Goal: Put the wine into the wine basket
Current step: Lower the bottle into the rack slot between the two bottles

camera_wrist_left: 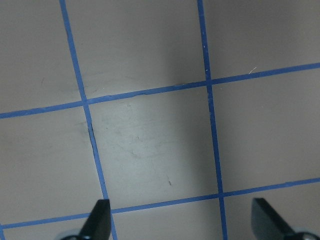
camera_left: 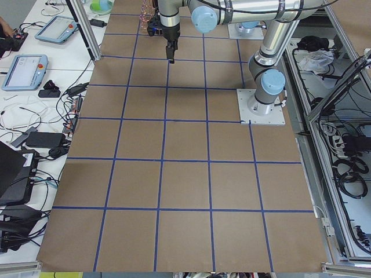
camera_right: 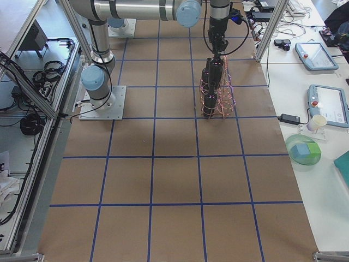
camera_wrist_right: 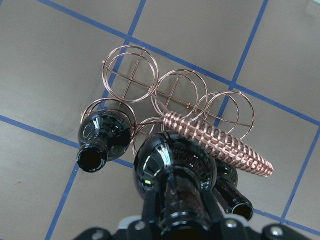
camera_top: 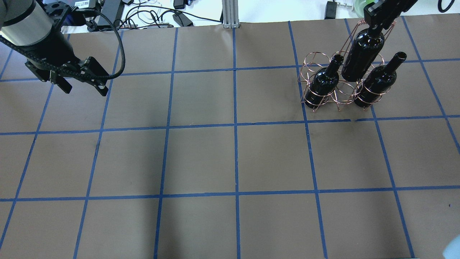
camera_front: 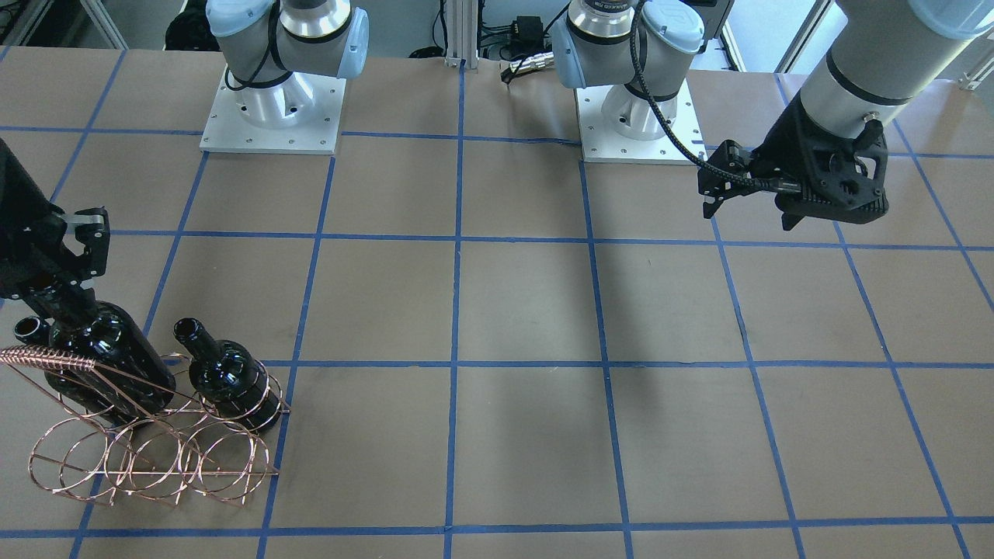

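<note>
The wine basket (camera_top: 312, 58) is a copper wire rack at the far right of the table; it also shows in the front view (camera_front: 147, 454) and the right wrist view (camera_wrist_right: 220, 142). Two black bottles (camera_top: 323, 81) (camera_top: 377, 81) rest tilted in its outer rings. My right gripper (camera_top: 377, 22) is shut on the neck of a third wine bottle (camera_top: 361, 54), whose lower body hangs tilted above the rings between the other two. The right wrist view shows this bottle (camera_wrist_right: 170, 160) from above. My left gripper (camera_top: 84, 88) is open and empty above the far left of the table.
The table is brown paper with a blue tape grid (camera_top: 235, 124). The two arm bases (camera_front: 272, 109) (camera_front: 637, 116) stand at the robot's edge. Cables and boxes (camera_top: 158, 14) lie beyond the far edge. The left wrist view shows only bare table under the left gripper (camera_wrist_left: 182, 222).
</note>
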`<move>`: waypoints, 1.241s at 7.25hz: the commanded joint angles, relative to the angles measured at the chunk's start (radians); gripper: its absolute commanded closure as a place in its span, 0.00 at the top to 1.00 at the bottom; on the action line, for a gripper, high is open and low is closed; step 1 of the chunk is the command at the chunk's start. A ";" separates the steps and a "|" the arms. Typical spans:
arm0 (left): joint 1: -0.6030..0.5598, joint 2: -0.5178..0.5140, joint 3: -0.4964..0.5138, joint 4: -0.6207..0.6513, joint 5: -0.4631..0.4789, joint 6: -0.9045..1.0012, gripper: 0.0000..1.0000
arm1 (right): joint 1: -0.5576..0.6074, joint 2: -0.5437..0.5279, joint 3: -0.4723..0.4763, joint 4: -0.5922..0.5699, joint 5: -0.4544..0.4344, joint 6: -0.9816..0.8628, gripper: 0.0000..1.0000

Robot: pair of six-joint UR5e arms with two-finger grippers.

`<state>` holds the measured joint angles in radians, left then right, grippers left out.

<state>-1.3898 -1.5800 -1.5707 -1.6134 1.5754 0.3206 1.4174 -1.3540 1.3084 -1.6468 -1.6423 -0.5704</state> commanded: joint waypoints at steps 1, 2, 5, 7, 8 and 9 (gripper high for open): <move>0.000 0.000 0.000 0.001 0.000 0.000 1.00 | 0.000 0.016 0.000 0.004 0.004 -0.017 0.00; 0.000 0.000 0.000 0.001 0.000 0.002 1.00 | 0.000 0.019 0.002 0.004 0.006 -0.020 0.00; 0.000 0.000 -0.002 0.001 0.000 0.002 1.00 | 0.000 0.041 0.003 0.002 0.004 -0.051 0.00; 0.000 0.000 -0.002 0.001 0.000 0.000 1.00 | 0.000 0.042 0.003 0.002 0.006 -0.051 0.00; 0.000 0.000 0.000 0.001 0.000 0.000 1.00 | 0.000 0.044 0.003 0.002 0.006 -0.052 0.00; 0.000 0.000 -0.002 0.001 0.000 0.000 1.00 | 0.000 0.055 0.003 0.002 0.004 -0.052 0.00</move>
<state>-1.3898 -1.5800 -1.5716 -1.6122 1.5754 0.3207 1.4174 -1.3081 1.3115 -1.6444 -1.6371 -0.6222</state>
